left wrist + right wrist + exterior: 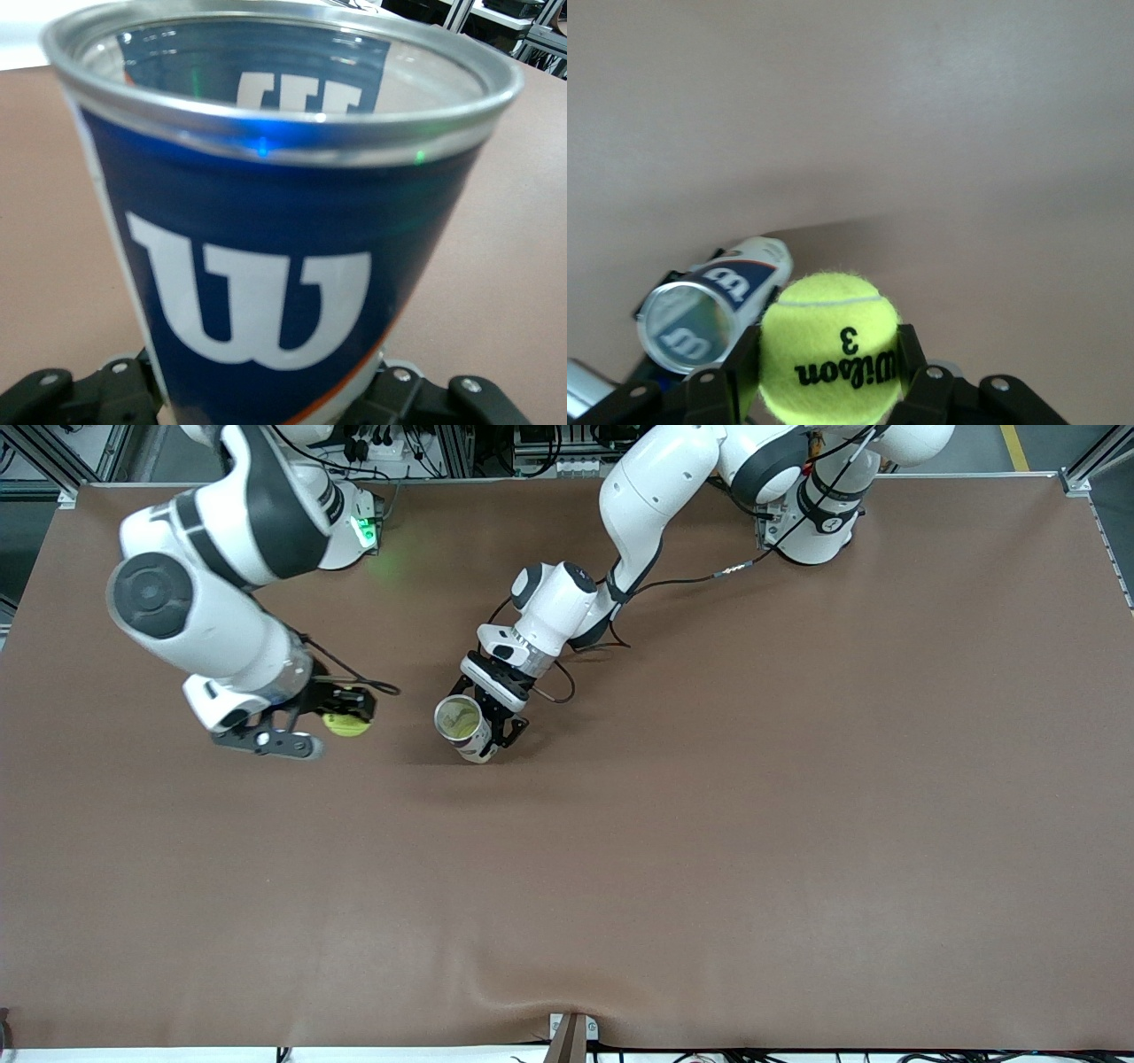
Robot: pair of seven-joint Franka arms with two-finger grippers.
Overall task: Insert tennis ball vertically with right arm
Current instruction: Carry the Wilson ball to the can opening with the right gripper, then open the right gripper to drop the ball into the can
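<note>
Over the right arm's end of the brown counter (709,824), at about 9 o'clock from the can, the tennis ball (345,724) sits pinched between the fingers of the right gripper (341,713); the ball bears a black "Wilson 3" print. At 3 o'clock from the ball, the left gripper (493,722) clamps the lower body of a blue tennis-ball can (464,728), open mouth up and tilted slightly. Ball and can are near, not touching.
</note>
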